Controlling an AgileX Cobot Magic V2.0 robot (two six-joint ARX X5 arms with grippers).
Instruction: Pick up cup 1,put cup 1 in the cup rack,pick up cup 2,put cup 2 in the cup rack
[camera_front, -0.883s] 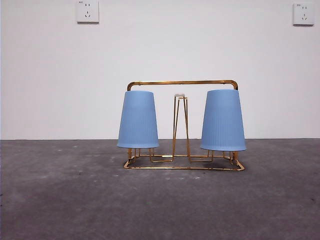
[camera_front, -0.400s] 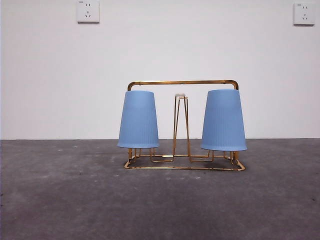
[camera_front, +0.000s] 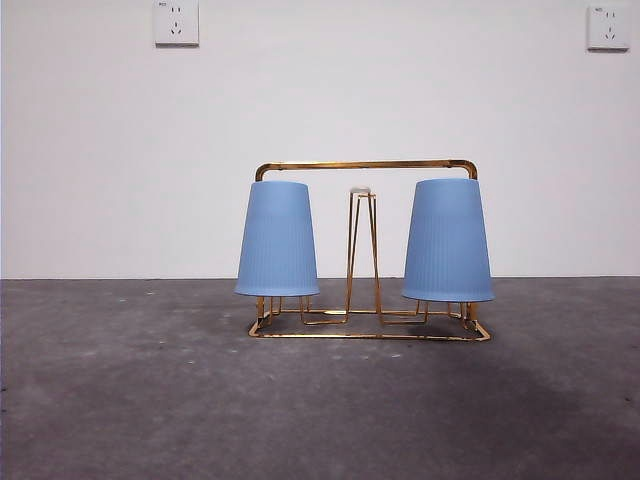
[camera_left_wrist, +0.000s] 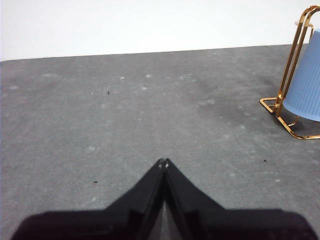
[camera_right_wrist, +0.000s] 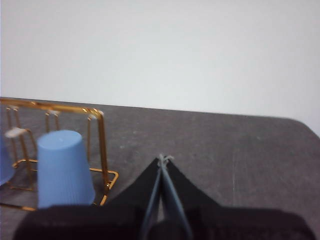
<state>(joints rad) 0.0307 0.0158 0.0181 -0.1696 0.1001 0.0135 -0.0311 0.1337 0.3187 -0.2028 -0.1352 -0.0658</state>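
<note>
The gold wire cup rack (camera_front: 365, 165) stands mid-table in the front view. Two blue cups hang upside down on its prongs: one on the left (camera_front: 277, 239), one on the right (camera_front: 447, 241). A bare white-tipped prong (camera_front: 360, 191) rises between them. My left gripper (camera_left_wrist: 163, 162) is shut and empty, over bare table, with the rack's end (camera_left_wrist: 291, 70) and a blue cup (camera_left_wrist: 306, 85) off to one side. My right gripper (camera_right_wrist: 162, 159) is shut and empty too, beside the rack (camera_right_wrist: 101, 145) and a blue cup (camera_right_wrist: 64, 169). Neither arm shows in the front view.
A white wall with two sockets (camera_front: 176, 22) (camera_front: 608, 27) stands behind the dark grey table (camera_front: 150, 400). In the right wrist view the table's edge (camera_right_wrist: 305, 127) lies beyond the gripper.
Cups and rack stay put. A faint shadow has spread over the table at the front right.
</note>
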